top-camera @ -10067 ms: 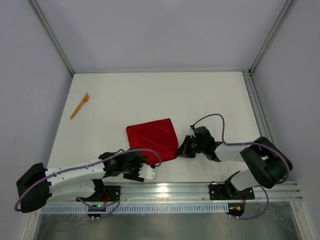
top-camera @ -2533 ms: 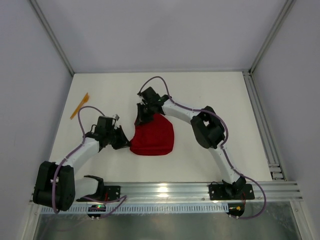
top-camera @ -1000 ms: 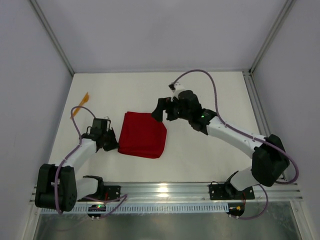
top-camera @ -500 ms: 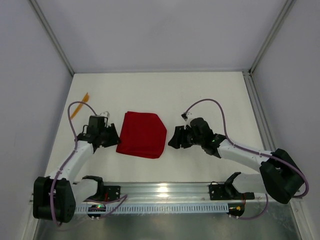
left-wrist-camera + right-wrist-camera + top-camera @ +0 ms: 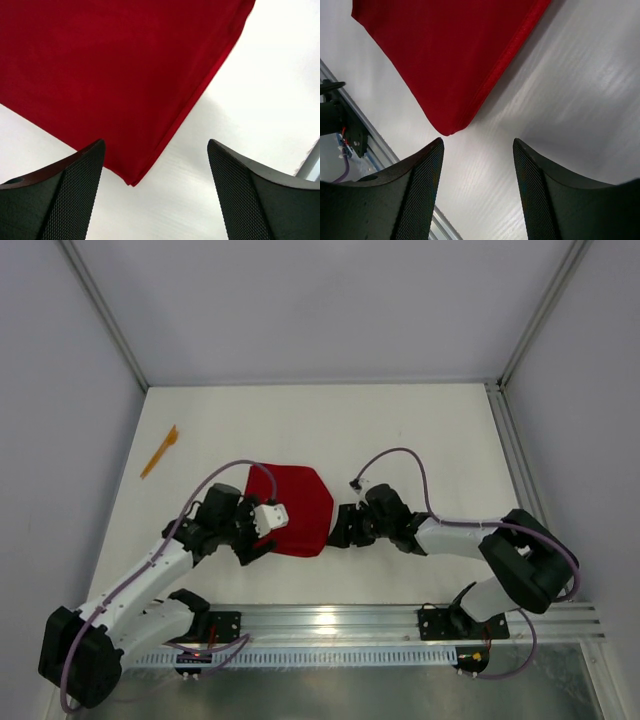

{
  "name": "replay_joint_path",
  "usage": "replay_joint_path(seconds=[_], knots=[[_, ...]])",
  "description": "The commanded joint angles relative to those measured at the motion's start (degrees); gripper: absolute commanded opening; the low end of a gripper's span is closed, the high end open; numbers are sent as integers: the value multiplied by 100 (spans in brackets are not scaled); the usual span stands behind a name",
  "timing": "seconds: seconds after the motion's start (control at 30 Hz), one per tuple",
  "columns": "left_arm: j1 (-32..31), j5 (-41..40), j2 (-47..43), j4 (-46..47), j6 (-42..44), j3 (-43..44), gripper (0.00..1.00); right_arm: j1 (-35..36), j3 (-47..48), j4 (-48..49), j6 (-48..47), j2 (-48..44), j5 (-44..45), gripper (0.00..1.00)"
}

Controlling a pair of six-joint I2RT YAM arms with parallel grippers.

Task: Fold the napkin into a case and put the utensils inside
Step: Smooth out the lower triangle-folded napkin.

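The red napkin (image 5: 300, 505) lies folded flat on the white table, doubled layers showing along its edge (image 5: 110, 75) (image 5: 450, 55). My left gripper (image 5: 258, 540) hangs open over its near left corner; in the left wrist view (image 5: 155, 200) that corner sits just inside the left finger, untouched. My right gripper (image 5: 338, 532) is open beside the near right corner; in the right wrist view (image 5: 477, 200) the rounded corner lies just ahead of the left finger, with bare table between the fingers. One orange utensil (image 5: 160, 450) lies far left by the wall.
A metal rail (image 5: 330, 622) with the arm bases runs along the near edge and shows in the right wrist view (image 5: 350, 140). Grey walls enclose the table on three sides. Purple cables loop above both arms.
The left gripper let go of the napkin's left edge, opened wide and swung in to its near left corner. The right gripper dropped to the near right corner, jaws somewhat narrower.
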Motion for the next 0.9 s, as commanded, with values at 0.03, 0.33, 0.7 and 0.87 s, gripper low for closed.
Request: replay_joint_path(seconds=[0.03,0.33,0.7,0.87], knots=[[22,32,104,-68,2371,-360,85,8,129,862,233,414,-439,61],[22,-345,447,37,3797,-1046,81,-466,-143,1520,714,643,-517,61],[22,-345,649,582,3937,-1293,25,-968,805,1442,1093,1793,-773,65],[22,-196,431,451,4236,-1389,0,-1038,903,2283,1752,2426,-791,65]])
